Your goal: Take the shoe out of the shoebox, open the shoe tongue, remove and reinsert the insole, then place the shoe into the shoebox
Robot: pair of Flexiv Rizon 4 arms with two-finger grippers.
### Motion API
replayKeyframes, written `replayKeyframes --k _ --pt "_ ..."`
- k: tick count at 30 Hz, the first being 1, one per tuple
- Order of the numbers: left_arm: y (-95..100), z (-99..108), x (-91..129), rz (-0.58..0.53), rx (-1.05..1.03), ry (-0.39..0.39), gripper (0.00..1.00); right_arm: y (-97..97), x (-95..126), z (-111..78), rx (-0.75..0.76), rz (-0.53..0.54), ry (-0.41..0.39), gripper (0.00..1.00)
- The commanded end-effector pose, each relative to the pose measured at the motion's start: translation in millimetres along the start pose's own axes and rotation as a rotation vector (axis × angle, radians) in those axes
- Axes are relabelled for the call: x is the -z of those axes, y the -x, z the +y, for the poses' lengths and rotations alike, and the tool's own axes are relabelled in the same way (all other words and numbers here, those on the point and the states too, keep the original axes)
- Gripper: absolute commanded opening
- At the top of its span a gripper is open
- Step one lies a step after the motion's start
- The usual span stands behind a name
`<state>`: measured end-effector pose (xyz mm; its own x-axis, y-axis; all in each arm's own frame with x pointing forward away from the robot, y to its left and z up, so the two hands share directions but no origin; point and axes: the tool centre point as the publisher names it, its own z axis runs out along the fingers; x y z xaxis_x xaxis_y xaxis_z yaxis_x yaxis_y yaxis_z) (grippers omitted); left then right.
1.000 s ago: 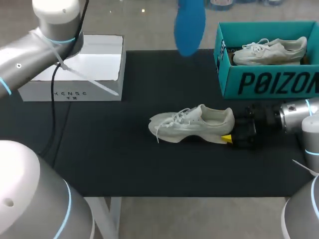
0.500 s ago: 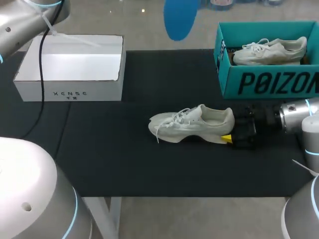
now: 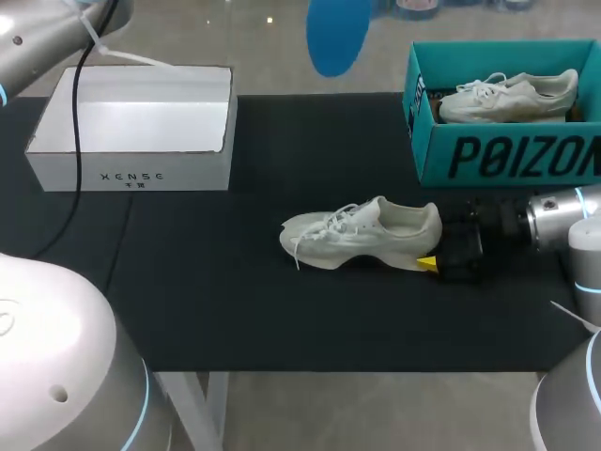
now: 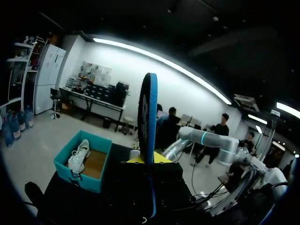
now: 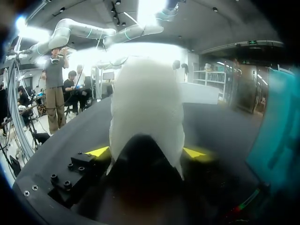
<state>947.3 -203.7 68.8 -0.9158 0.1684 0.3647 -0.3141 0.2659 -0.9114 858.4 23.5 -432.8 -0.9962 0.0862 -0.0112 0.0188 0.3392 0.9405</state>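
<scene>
Table point(image 3: 282, 319): black-topped, carrying two boxes and one loose shoe.
Left arm point(image 3: 38, 33): comes in over the far left corner and is raised high above the table.
Right arm point(image 3: 563, 221): lies low along the table's right side, pointing at the shoe's heel.
White shoebox point(image 3: 131, 174): open-topped at the far left, well apart from the shoe. By the look of it this is where the shoe goes at the end, and that step is not yet done.
Teal shoebox point(image 3: 507, 155): at the far right, with a second pale shoe point(image 3: 512, 94) lying in it.
Shoe point(image 3: 362, 235): out of its box and resting on its sole mid-table, toe towards the white shoebox, so the first step looks finished.
Tongue: I can't tell from where I stand whether it is pulled open, but with the insole already out I would judge that it is.
Insole point(image 3: 338, 38): blue, out of the shoe and held up in the air beyond the table's far edge, so removal is done. Putting it back is the step in hand, roughly halfway through the job.
Left gripper point(image 4: 149, 158): clamped on the insole's lower end, which stands edge-on between its yellow tips.
Right gripper point(image 3: 434, 254): grasping the shoe's heel, a yellow tip on either side, steadying it for the insole's return.
</scene>
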Motion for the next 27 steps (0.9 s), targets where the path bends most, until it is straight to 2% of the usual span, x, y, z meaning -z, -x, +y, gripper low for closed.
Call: replayKeyframes --k 1,13,18,27 --pt "1.0 -0.1 0.2 0.003 0.0 0.001 0.0 0.5 1.2 -0.7 0.008 -0.005 0.001 1.0" --pt "1.0 -0.1 0.2 0.003 0.0 0.001 0.0 4.8 29.1 -1.2 0.016 -0.041 -0.017 1.0" --pt "1.0 -0.1 0.2 0.003 0.0 0.001 0.0 8.6 48.7 7.2 0.03 -0.048 -0.038 1.0" --pt "1.0 -0.1 0.2 0.003 0.0 0.001 0.0 11.0 98.8 45.9 0.056 -0.044 -0.216 1.0"
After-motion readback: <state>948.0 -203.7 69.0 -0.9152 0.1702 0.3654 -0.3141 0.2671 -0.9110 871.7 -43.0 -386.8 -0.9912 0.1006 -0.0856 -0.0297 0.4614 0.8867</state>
